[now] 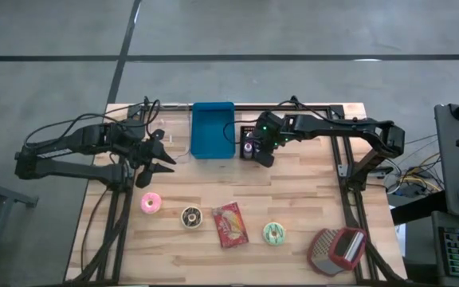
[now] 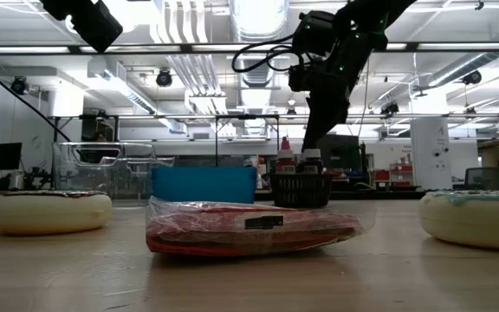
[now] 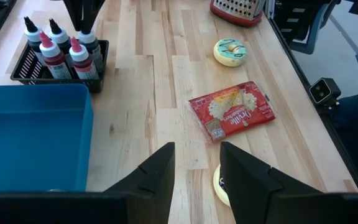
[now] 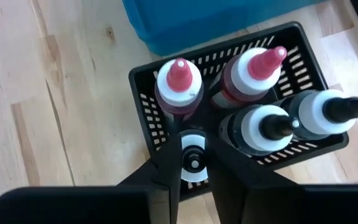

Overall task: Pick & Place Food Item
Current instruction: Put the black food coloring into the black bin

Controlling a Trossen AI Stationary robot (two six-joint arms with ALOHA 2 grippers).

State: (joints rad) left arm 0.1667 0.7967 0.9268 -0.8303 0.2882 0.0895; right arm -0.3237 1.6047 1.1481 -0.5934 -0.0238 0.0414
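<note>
A black basket [image 4: 148,93] of sauce bottles stands beside the blue bin [image 1: 213,129] at the table's far side. My right gripper [image 4: 195,171] reaches down into it, its fingers slightly apart on either side of a black-tipped bottle's top [image 4: 194,163]. That bottle stands upright in the basket's near corner, next to two red bottles [image 4: 179,87] and two dark ones [image 4: 269,127]. My left gripper [image 3: 197,168] hangs open above the table's left side with nothing between its fingers. My right gripper's fingers [image 4: 169,168] flank the white collar and black tip [image 4: 194,155] of the bottle, slanting down from above. I cannot tell whether they touch it. The bottle stands upright in the basket.
Along the table's near side lie a pink donut [image 1: 150,202], a dark-topped donut [image 1: 190,216], a red snack packet [image 1: 230,224], a green donut [image 1: 274,233] and a red grater [image 1: 337,249]. Bare wood lies between these and the bin.
</note>
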